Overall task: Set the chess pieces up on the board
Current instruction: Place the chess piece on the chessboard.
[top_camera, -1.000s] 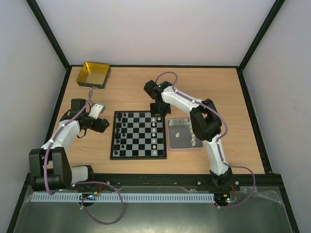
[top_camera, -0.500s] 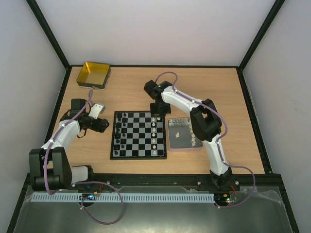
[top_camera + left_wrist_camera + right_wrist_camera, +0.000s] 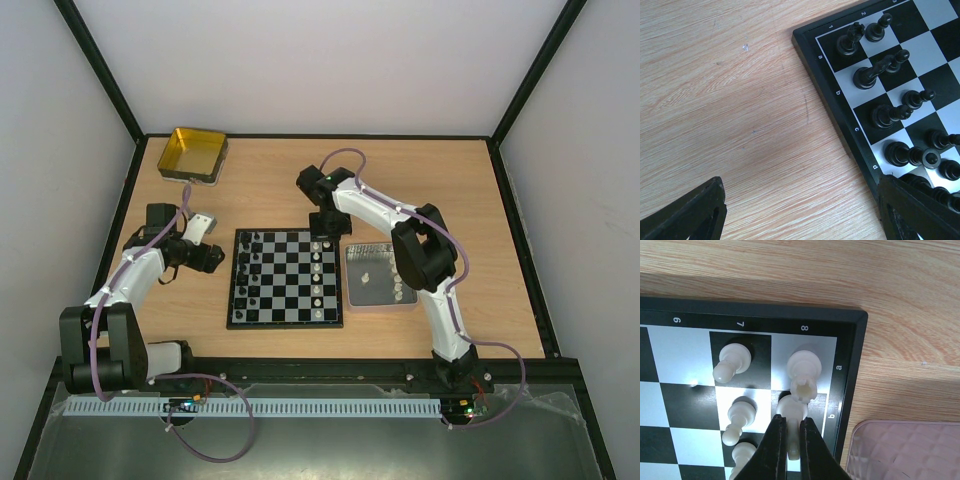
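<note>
**R gripper (image 3: 791, 452) pinches white piece (image 3: 792, 412) on board (image 3: 850, 340)**

Fingers almost shut, w/ the piece clamped btw them. A second white piece (image 3: 804, 367) stands just beyond the fingertips. L gripper (image 3: 800, 222): fingers wide apart, holding nothing; black pieces (image 3: 867, 77) stand ahead of one finger.

Here's my look: left arm (image 3: 130, 278) and right arm (image 3: 375, 208) are both glossy white shells with chunky black joints. A purple cable (image 3: 345, 152) loops loosely along each one down to the black bases. There's a tiny green light (image 3: 328, 181) on the right arm. My fingers (image 3: 775, 450) are plain matte black wedges.
</note>
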`<action>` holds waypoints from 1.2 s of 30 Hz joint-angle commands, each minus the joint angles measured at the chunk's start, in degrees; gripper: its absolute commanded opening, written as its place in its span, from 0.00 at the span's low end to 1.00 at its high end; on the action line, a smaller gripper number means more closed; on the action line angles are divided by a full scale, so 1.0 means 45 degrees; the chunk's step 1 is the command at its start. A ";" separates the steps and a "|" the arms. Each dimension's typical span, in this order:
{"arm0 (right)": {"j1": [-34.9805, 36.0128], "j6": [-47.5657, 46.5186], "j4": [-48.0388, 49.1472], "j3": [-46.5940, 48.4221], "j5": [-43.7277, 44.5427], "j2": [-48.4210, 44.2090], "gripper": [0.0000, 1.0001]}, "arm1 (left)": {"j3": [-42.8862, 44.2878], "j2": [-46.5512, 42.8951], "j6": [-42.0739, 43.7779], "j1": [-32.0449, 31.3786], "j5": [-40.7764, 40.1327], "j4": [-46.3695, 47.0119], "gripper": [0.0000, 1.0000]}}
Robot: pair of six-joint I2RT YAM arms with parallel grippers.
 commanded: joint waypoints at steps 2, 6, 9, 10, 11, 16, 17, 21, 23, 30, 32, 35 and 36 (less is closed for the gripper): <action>0.0049 -0.0008 -0.0165 -0.0390 0.0205 -0.0424 0.02 | 0.0091 -0.0166 -0.0039 -0.0045 0.0158 -0.0073 0.82; 0.0052 -0.0022 -0.0145 -0.0469 0.0184 -0.0501 0.02 | 0.0076 -0.0181 -0.0039 -0.0045 0.0143 -0.0071 0.82; 0.0054 -0.0023 -0.0149 -0.0537 0.0201 -0.0556 0.02 | 0.0077 -0.0170 -0.0039 -0.0045 0.0158 -0.0071 0.82; 0.0047 -0.0033 -0.0148 -0.0534 0.0193 -0.0577 0.02 | 0.0072 -0.0159 -0.0039 -0.0045 0.0149 -0.0071 0.82; 0.0044 -0.0024 -0.0152 -0.0534 0.0202 -0.0598 0.02 | 0.0064 -0.0160 -0.0039 -0.0045 0.0140 -0.0053 0.82; 0.0050 -0.0023 -0.0154 -0.0514 0.0174 -0.0641 0.02 | 0.0073 -0.0160 -0.0039 -0.0045 0.0121 -0.0051 0.82; 0.0049 -0.0023 -0.0148 -0.0531 0.0165 -0.0655 0.02 | 0.0060 -0.0160 -0.0039 -0.0045 0.0120 -0.0051 0.82; 0.0040 -0.0038 -0.0142 -0.0533 0.0145 -0.0633 0.02 | 0.0074 -0.0160 -0.0039 -0.0045 0.0128 -0.0051 0.82; 0.0048 -0.0041 -0.0125 -0.0514 0.0126 -0.0618 0.02 | 0.0062 -0.0165 -0.0038 -0.0045 0.0120 -0.0051 0.82; 0.0049 -0.0042 -0.0157 -0.0568 0.0159 -0.0694 0.02 | 0.0056 -0.0159 -0.0057 -0.0045 0.0115 -0.0054 0.82; 0.0046 -0.0042 -0.0154 -0.0561 0.0144 -0.0707 0.02 | 0.0053 -0.0160 -0.0056 -0.0054 0.0110 -0.0051 0.82; 0.0045 -0.0024 -0.0145 -0.0574 0.0147 -0.0730 0.02 | 0.0054 -0.0174 -0.0058 -0.0045 0.0104 -0.0044 0.82; 0.0060 -0.0023 -0.0152 -0.0573 0.0160 -0.0747 0.02 | 0.0055 -0.0184 -0.0059 -0.0045 0.0096 -0.0055 0.82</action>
